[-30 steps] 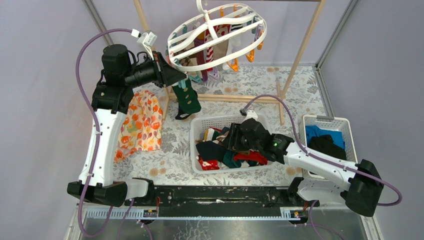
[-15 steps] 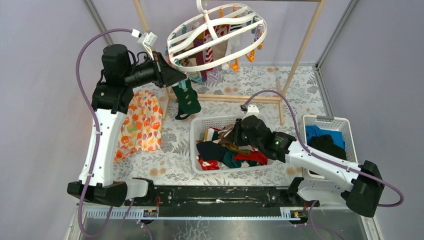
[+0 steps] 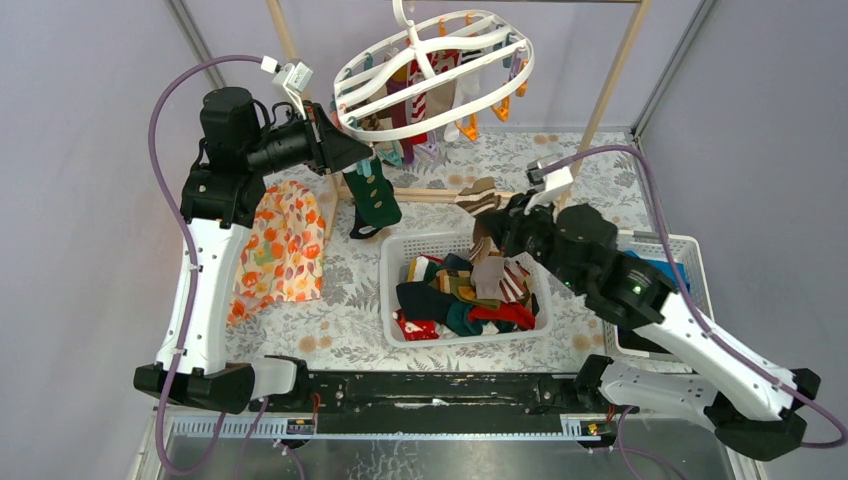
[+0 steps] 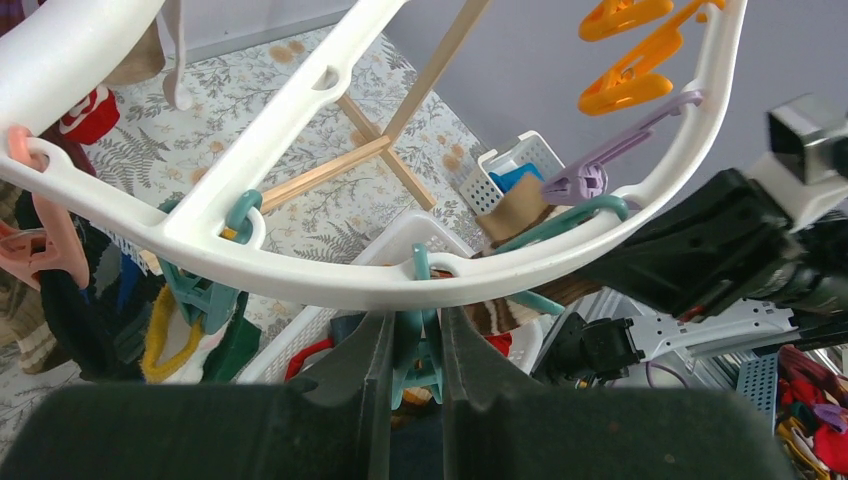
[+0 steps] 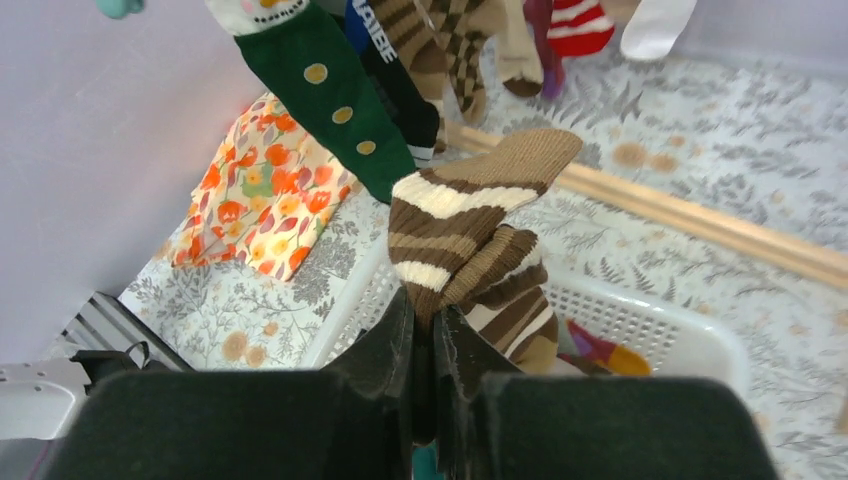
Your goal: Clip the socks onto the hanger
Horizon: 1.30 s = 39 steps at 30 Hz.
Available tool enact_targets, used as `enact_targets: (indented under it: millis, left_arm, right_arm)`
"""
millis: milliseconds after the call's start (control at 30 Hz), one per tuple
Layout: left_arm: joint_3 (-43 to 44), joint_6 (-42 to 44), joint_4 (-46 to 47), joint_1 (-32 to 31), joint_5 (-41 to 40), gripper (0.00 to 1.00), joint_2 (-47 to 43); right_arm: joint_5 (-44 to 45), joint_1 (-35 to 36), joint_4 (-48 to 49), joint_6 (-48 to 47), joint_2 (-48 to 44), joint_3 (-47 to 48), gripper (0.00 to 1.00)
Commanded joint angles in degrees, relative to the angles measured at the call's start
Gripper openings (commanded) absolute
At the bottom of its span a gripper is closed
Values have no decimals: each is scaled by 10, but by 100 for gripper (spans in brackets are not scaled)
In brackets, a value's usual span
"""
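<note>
1. Lifted out of the white basket (image 3: 386, 290) since a second ago, the right gripper (image 5: 425, 318) now hangs over the basket's far rim. Its fingers are pinched tight on a brown striped sock (image 5: 470, 215), and the sock's free end stands up above them. The left arm has kept its place.
2. Nearest the arm bases, the basket sits on the leaf-patterned counter (image 3: 350, 320). It holds a heap of loose socks (image 3: 450, 300) in navy, red, dark green and mustard.
3. Left of the basket, an orange floral cloth (image 3: 285, 245) lies flat on the counter, just beside the left arm.
4. To the right, a second basket (image 3: 672, 240) sits partly hidden behind the right arm.
5. Farther back, the left gripper (image 4: 415, 335) is closed on a teal clip (image 4: 425, 375) that dangles under the near rim of the hanger (image 4: 300, 285).
6. The hanger, a white oval frame with cross bars, hangs tilted from its top hook, with orange and purple clips along its rim. Several socks are already clipped to it. A dark green sock (image 3: 375, 200) with pale round spots hangs lowest, on the left side, just beside the left gripper.
7. Behind it all stands a pale wooden rack (image 3: 610, 90), its foot bar lying across the far part of the counter.
</note>
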Motion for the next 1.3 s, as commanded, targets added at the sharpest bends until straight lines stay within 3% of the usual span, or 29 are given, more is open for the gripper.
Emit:
enact_targets:
  millis: [0,133,267,433,700,800,833,1000,1267]
  left_arm:
    - [20,4,-12,-2,17,2,-10]
    - [22,4,-13,-2,20,2,-11]
    - [20,6,-14,-2,22,2,-14]
    - [23,14,-24,-2,22,2,-16]
    - [27,30,-35,-2,21,2,-19]
    - [26,35,-35,-2,22,2,-20]
    - [26,36,-35,-2,23,2,-20]
    - [23,39,-35,-2,27,2,-19]
    - [20,45,-35,-2,26,2,-25]
  right_arm:
    - [-5,-2,-60,-103,-28,48,0]
    - [-47,-2,-139,-125,-23,75,0]
    - [-150,0,-168,-112,16,20,6]
    - [-140,102,-115,-112,61,-68,13]
    - [-139,114,-112,-118,43,-55,58]
    - [-145,114,-109,-118,36,-29,87]
    - [-152,114,-105,-118,37,-24,90]
    - [-145,114,-108,-151,70,7,94]
    - [-164,114,-137,-149,157,44,88]
